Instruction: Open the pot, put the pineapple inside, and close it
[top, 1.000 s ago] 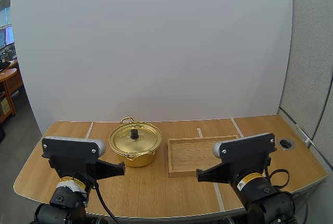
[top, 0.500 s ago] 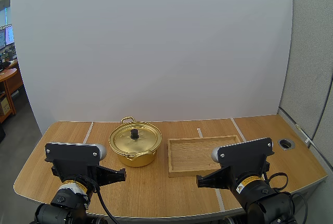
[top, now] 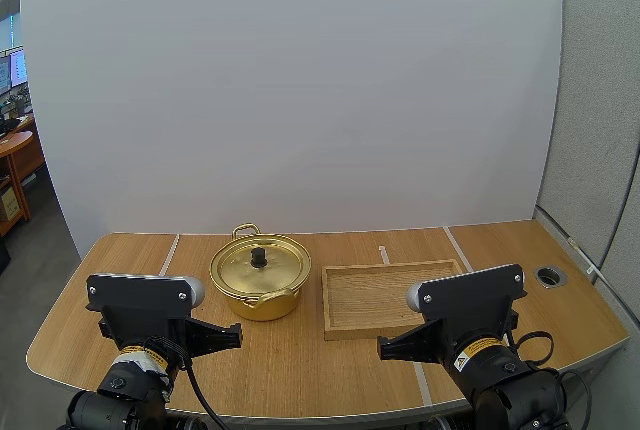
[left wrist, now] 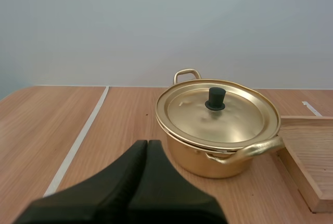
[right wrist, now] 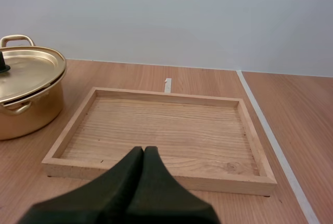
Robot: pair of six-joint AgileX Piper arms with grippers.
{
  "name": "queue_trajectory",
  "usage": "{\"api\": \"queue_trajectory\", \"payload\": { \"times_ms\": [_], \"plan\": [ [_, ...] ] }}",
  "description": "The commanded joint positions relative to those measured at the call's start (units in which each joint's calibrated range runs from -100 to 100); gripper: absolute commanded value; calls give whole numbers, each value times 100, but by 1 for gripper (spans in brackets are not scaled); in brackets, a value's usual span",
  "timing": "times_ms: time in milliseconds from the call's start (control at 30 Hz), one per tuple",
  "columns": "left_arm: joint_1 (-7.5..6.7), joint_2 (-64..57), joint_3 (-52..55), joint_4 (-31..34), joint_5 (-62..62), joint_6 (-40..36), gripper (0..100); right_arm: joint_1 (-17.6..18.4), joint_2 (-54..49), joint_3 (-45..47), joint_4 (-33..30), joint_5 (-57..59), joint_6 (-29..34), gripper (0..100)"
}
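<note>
A gold pot point(top: 260, 278) with two handles stands on the table left of centre, its lid point(top: 259, 263) on, a black knob point(top: 259, 256) in the lid's middle. My left gripper point(top: 236, 332) hovers low at the table's front, in front of and left of the pot point(left wrist: 218, 130), its fingers shut together as one dark wedge point(left wrist: 147, 146). My right gripper point(top: 383, 348) is at the front right, before the wooden tray point(top: 338, 330), also shut on nothing point(right wrist: 143, 152). The lid's knob point(left wrist: 215, 98) stands upright.
The shallow wooden tray point(right wrist: 70, 130) lies empty right of the pot point(right wrist: 26, 99). White tape lines point(left wrist: 78, 140) run across the tabletop. A round cable hole point(top: 550, 275) sits at the table's far right. A white backdrop stands behind.
Both arms dropped slightly lower between one second and half a second ago; since then nothing has moved.
</note>
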Motion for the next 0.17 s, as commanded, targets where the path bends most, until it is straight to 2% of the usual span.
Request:
{"api": "queue_trajectory", "payload": {
  "times_ms": [0,133],
  "plan": [
    [6,-30,12,-22,-151,-51,0,-26,-34,0,-35,-18,-16,0],
    [6,-30,12,-22,-151,-51,0,-26,-34,0,-35,-18,-16,0]
  ]
}}
